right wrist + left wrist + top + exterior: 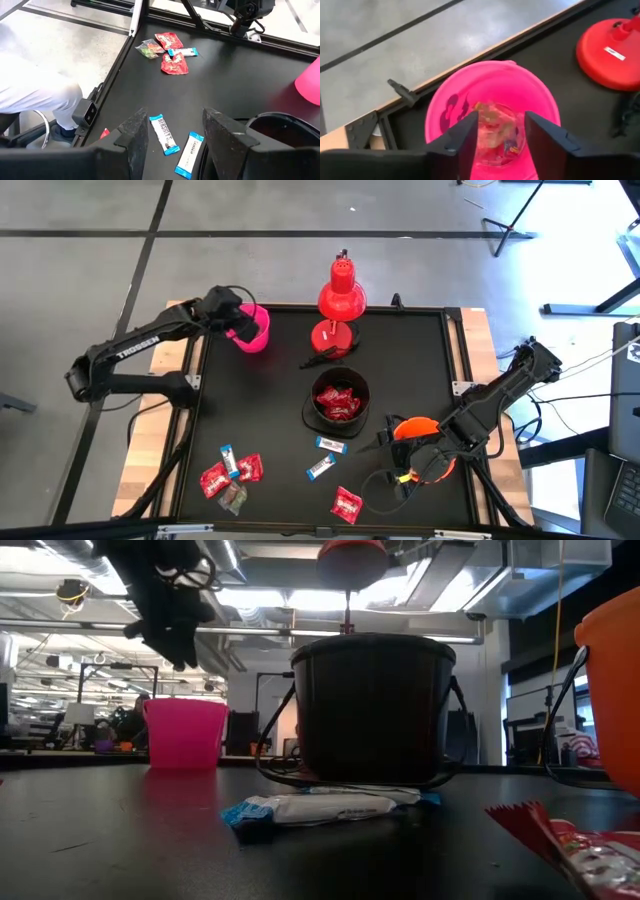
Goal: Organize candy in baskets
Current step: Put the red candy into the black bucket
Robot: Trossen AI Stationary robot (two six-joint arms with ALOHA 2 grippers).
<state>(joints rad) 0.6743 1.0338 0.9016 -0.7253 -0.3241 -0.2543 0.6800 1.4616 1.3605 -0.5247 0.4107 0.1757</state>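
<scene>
From the high view, the left pincer (pixel 243 323) is hanging right over the pink basket (pixel 254 330) at the far left of the black tabletop (pixel 260 420), next to the red lamp (pixel 339 300). The black basket (pixel 338 404) in the middle is holding a heap of red candy (pixel 337 403). The right pincer (pixel 392 442) is sitting over by the orange basket (pixel 425 450). Loose candy is lying along the near edge: a cluster of red ones (pixel 232 473), two white-and-blue bars (pixel 326 457), and one more red piece (pixel 347 504).

Low view is looking across the tabletop: a white-and-blue bar (pixel 310 808) is lying in front of the black basket (pixel 372 705), pink basket (pixel 184 733) further back with the left pincer (pixel 170 625) hovering above it.

Left wrist view: the fingers (pixel 462 142) are standing apart with nothing between them, directly over the pink basket's mouth (pixel 445 107), wrappers (pixel 495 130) visible inside. Looks to me like a drop is being finished, so I'd lift straight up before swinging away, so as not to clip the rim and tip it.

Right wrist view: that pincer's fingers (pixel 134 135) are apart too, empty, looking down at the two blue bars (pixel 172 142) and the far cluster (pixel 167 52).
</scene>
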